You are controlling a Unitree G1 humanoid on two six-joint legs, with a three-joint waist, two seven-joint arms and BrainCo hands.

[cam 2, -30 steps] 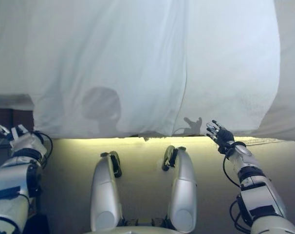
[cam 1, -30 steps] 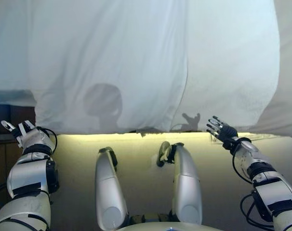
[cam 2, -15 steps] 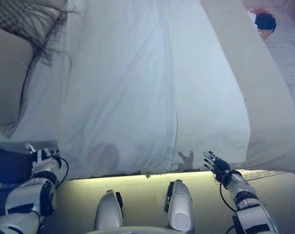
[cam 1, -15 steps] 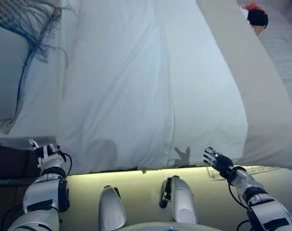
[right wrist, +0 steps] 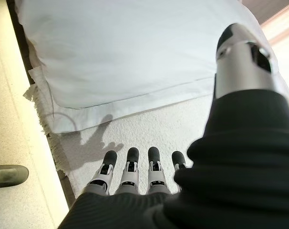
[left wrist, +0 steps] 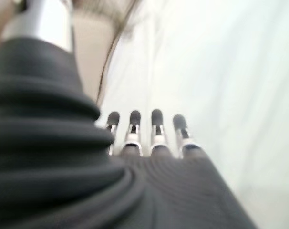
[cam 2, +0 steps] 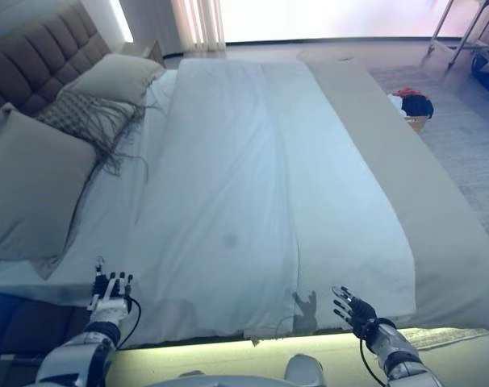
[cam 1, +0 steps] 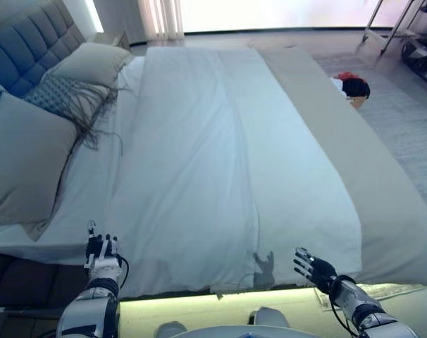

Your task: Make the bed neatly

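Note:
A white duvet (cam 1: 220, 162) lies spread flat over the bed, with a long fold down its middle. A beige cover (cam 1: 372, 176) runs along the foot end at the right. Pillows lie at the head end on the left: a large grey pillow (cam 1: 23, 162), a patterned fringed cushion (cam 1: 65, 98) and a smaller pillow (cam 1: 94, 63). My left hand (cam 1: 102, 255) is open at the bed's near edge, beside the duvet (left wrist: 221, 71). My right hand (cam 1: 313, 267) is open just off the duvet's near right corner (right wrist: 125, 52). Both hold nothing.
A tufted headboard (cam 1: 23, 42) stands at the far left. A box of dark and red clothes (cam 1: 353, 86) sits on the carpet beyond the bed's foot end. A metal rack (cam 1: 411, 28) stands at the far right. A textured mattress pad (right wrist: 149, 124) shows under the duvet's edge.
The camera has tilted up, so the whole bed, the pillows and the room now show. Both hands stay open by the near edge of the bed.

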